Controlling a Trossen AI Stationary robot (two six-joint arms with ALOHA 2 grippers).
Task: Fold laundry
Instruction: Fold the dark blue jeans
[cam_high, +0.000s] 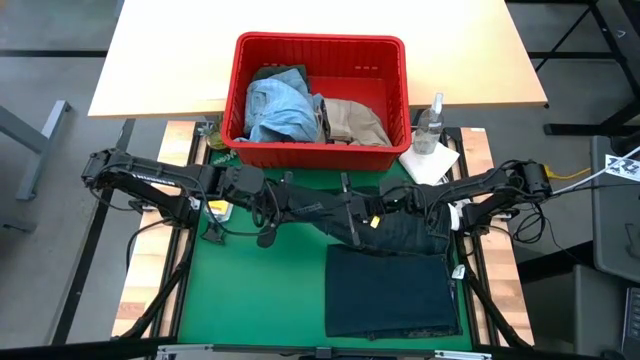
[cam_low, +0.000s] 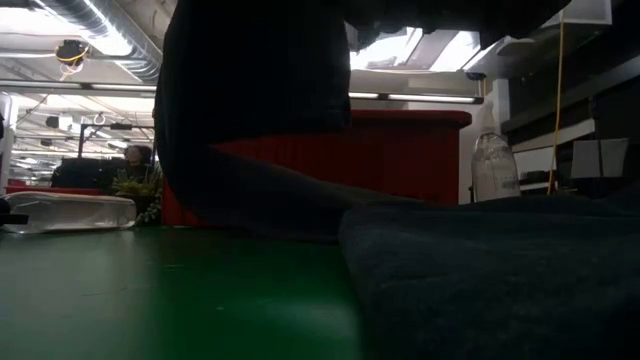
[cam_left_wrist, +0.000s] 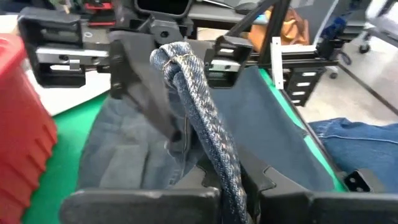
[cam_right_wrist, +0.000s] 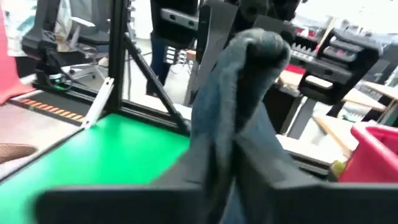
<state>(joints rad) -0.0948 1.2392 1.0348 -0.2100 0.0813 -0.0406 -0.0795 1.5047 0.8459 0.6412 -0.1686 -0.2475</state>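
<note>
The dark navy jeans lie folded on the green mat, near its right side. A second pair of dark jeans, behind them, is drawn up off the mat and shows as a dark hanging mass in the low view. My left gripper and my right gripper face each other over the middle of the mat, both shut on this raised pair. More laundry sits in the red basket: light blue denim, a khaki piece and an olive piece. My left gripper pinches a thick rolled edge of the raised jeans between its two fingers, coming from the table's left and slanting slightly down. The edge runs on away from the fingers, arching up toward the other gripper. The cloth below it hangs slack to the mat. My right gripper pinches a bunched fold of the raised jeans between its fingers, several layers thick, coming level from the table's right. The bunch stands up past the fingers. The held part is clear of the mat; the rest lies on it.
The red basket stands at the mat's far edge. A clear bottle and a white cloth sit at the far right. A wooden table lies beyond. The mat's left half is bare green.
</note>
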